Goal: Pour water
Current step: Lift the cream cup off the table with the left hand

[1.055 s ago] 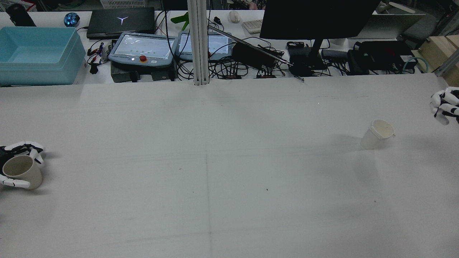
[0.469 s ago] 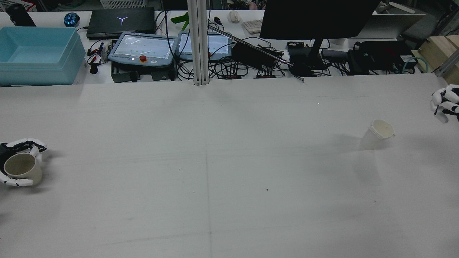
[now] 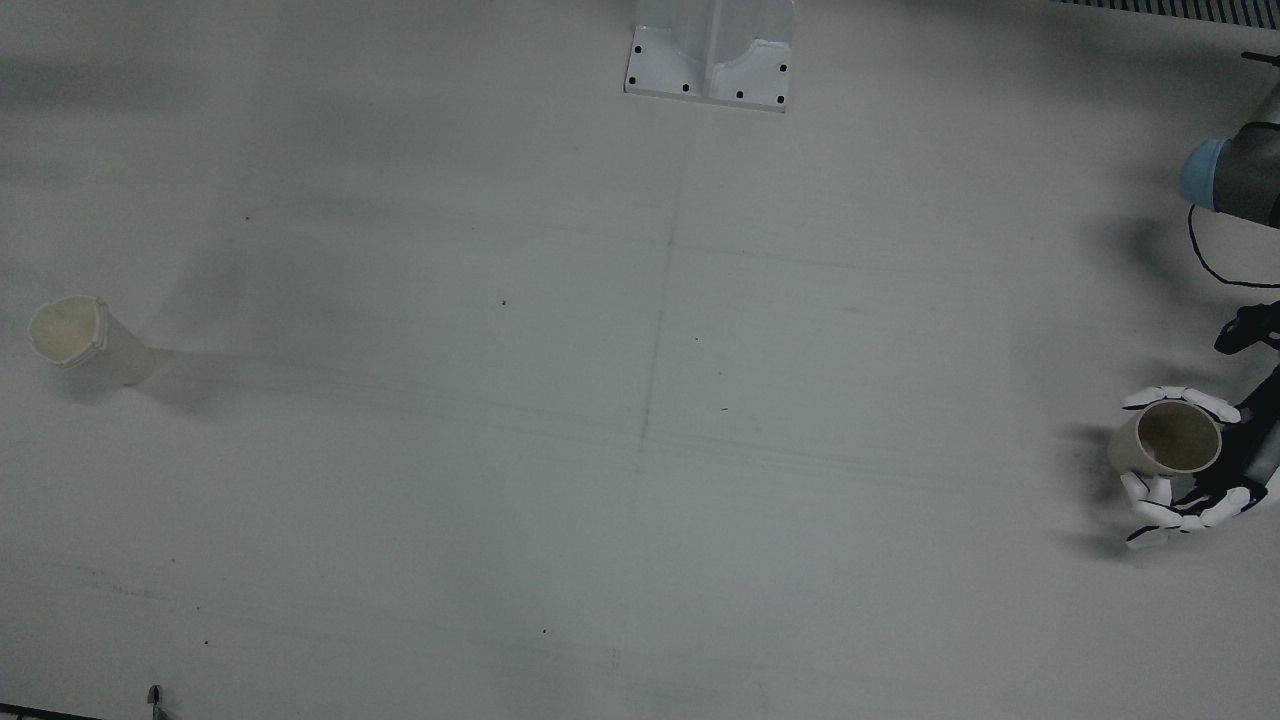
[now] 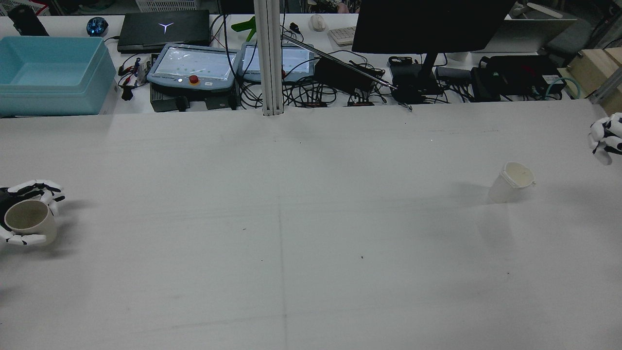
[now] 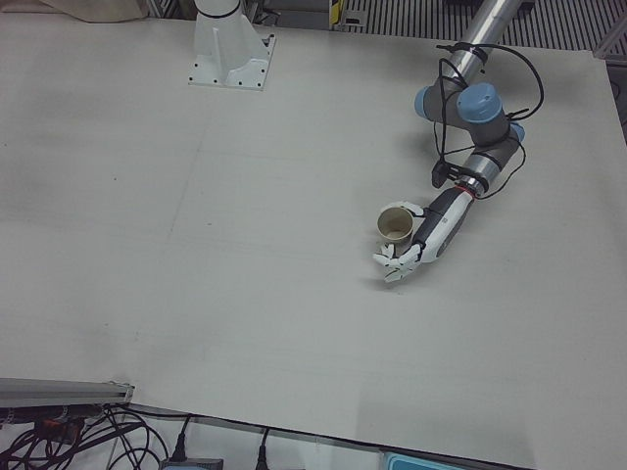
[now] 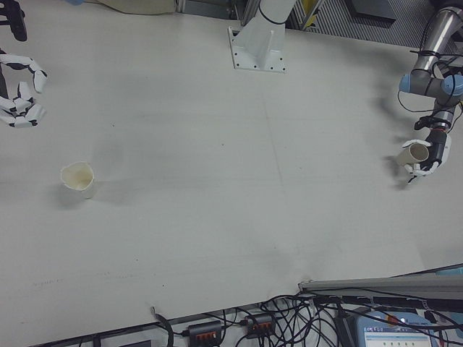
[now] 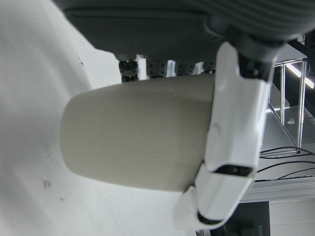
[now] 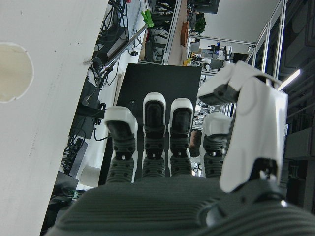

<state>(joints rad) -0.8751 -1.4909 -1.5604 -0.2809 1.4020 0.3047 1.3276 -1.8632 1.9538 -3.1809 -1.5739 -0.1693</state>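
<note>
A beige cup (image 4: 28,221) stands upright at the table's far left in the rear view, with my left hand (image 4: 22,238) shut around its sides. The front view shows the same cup (image 3: 1170,442) and hand (image 3: 1185,510) at the right edge. In the left hand view the cup (image 7: 138,135) fills the frame under white fingers (image 7: 236,142). A white cup with a spout (image 4: 511,182) stands alone on the right half. My right hand (image 4: 605,136) hovers open at the right edge, well clear of it; the right hand view shows its fingers (image 8: 162,123) spread and empty.
Beyond the table's far edge sit a blue bin (image 4: 51,73), teach pendants (image 4: 194,65), a monitor stand (image 4: 423,73) and tangled cables. A white column (image 4: 268,58) rises at the back middle. The left arm (image 5: 470,108) reaches over the table.
My left hand, still holding the beige cup, has shifted a little farther from the camera. My right hand has drawn back toward the right edge of the rear view.
</note>
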